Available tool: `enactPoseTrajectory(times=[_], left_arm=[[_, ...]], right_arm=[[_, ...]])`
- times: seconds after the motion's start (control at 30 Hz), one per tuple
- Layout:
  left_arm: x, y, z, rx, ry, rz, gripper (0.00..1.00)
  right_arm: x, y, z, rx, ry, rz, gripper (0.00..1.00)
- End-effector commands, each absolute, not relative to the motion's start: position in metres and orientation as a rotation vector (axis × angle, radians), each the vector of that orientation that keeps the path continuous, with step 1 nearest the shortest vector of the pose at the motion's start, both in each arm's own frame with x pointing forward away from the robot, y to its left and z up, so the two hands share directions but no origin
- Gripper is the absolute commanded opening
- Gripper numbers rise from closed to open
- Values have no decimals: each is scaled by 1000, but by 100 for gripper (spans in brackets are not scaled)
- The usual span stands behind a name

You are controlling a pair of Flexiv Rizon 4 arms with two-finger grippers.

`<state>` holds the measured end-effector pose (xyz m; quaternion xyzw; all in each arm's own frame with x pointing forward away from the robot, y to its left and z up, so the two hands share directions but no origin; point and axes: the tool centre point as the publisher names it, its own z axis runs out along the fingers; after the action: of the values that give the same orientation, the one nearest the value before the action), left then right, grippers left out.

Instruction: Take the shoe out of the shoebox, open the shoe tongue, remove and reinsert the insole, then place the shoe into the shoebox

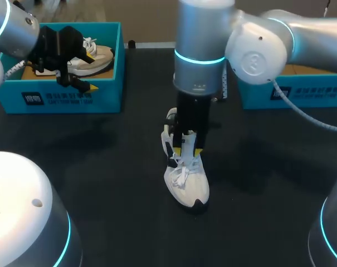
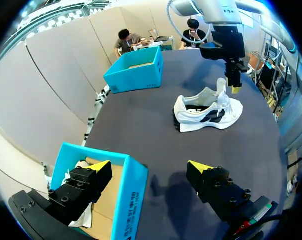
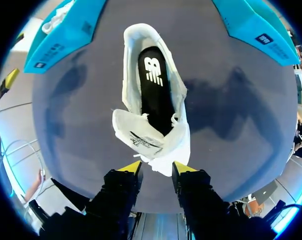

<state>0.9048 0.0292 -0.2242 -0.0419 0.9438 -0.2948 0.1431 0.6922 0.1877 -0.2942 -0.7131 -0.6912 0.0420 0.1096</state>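
Teal cardboard is forming the left shoebox (image 1: 73,99), which is sitting at the far left of the dark desk (image 1: 101,178) and holding a white and beige boxed shoe (image 1: 98,55) lying on its side. The left claw (image 2: 150,167) is hanging open across this box's near wall, one yellow tip inside the box and the other outside above the desk, touching nothing.

A second teal shoebox (image 1: 293,92) is standing at the far right, with its tan inside showing in the left wrist view.

Between the boxes, near the middle of the desk, the white shoe (image 1: 186,186) is standing upright on its sole with its toe pointing near. Its black insole (image 3: 155,90) is lying inside it. The right claw (image 3: 157,167) is coming straight down over the laces and opening, its fingers apart on either side of the tongue (image 3: 141,137), which is standing pulled up and forward.
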Motion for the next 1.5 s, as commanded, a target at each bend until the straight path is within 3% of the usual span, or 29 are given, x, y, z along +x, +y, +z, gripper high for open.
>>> enactPoseTrajectory(times=[0.03, 0.1, 0.13, 0.17, 0.27, 0.47, 0.5, 0.6, 0.63, 1.5], left_arm=[[904, 29, -224, -122, 2723, -844, 100], [904, 29, -224, -122, 2723, -844, 100], [904, 29, -224, -122, 2723, -844, 100], [904, 29, -224, -122, 2723, -844, 100], [904, 29, -224, -122, 2723, -844, 100], [904, 29, -224, -122, 2723, -844, 100], [904, 29, -224, -122, 2723, -844, 100], [904, 29, -224, -122, 2723, -844, 100], [904, 29, -224, -122, 2723, -844, 100], [904, 29, -224, -122, 2723, -844, 100]], right_arm=[[692, 188, -296, -2091, -2027, 116, 49], [694, 191, -300, -2087, -2020, 112, 63], [695, 192, -303, -2078, -2015, 115, 80], [697, 194, -304, -2072, -2016, 116, 87], [703, 199, -306, -2063, -2027, 103, 96], [712, 202, -312, -2039, -2034, 99, 89], [713, 202, -312, -2037, -2035, 98, 84], [715, 202, -312, -2035, -2041, 97, 46], [716, 201, -311, -2034, -2043, 99, 44], [744, 186, -319, -2028, -2089, 111, 47]])
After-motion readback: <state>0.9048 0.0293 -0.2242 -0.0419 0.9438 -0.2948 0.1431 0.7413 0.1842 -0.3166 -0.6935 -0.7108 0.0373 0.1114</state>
